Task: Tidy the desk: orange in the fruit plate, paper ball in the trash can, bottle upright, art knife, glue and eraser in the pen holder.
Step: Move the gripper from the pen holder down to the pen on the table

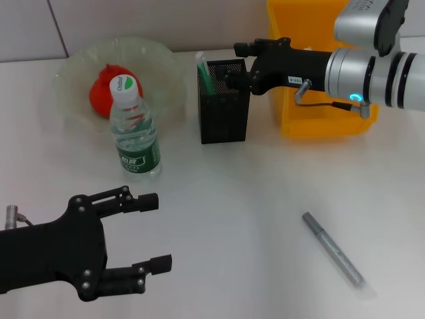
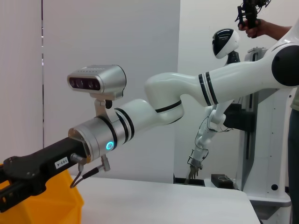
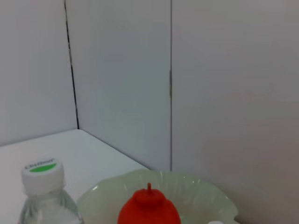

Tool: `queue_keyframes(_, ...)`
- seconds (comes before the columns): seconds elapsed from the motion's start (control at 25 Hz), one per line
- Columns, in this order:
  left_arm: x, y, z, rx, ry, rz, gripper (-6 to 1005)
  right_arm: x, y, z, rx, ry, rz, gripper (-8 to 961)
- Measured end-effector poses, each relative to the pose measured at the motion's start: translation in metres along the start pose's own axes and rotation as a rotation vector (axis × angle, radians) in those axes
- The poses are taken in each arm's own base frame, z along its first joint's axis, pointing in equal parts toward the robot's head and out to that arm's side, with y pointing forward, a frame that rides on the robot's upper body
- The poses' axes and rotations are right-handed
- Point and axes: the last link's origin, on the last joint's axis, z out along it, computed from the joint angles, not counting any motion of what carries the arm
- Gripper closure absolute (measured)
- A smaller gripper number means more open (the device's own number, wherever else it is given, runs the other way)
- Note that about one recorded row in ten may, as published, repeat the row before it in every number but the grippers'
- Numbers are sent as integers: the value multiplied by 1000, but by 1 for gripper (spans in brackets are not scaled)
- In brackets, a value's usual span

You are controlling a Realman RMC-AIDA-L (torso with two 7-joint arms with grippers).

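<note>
Black mesh pen holder stands on the white surface with the right hand directly over its mouth; its fingers are opening. A green item already stands inside. Judged step: dropping a small item into the holder. Orange lies in the fruit plate, bottle upright. Left hand rests idle, fingers spread. Next: withdraw, then collect the grey pen-like tool
</note>
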Motion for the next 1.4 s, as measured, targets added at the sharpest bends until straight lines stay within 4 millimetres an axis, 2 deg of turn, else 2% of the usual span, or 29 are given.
queue_keyframes(0.28,-1,0,-1,3,0,0,207,-4,-2,-17,7,-55,4,243)
queue_keyframes(0.84,0,-1,-1,5,1,-2,207,1,8,-65,-23,-101,23,244)
queue_keyframes(0.92,0,-1,-1,6,1,-3,207,5,12,-78,-37,-103,28,244)
queue_keyframes(1.12,-1,-1,-1,8,2,-5,207,12,23,-96,-70,-93,30,245)
queue_keyframes(1.4,-2,0,-2,12,3,-6,207,31,30,-101,-112,70,44,245)
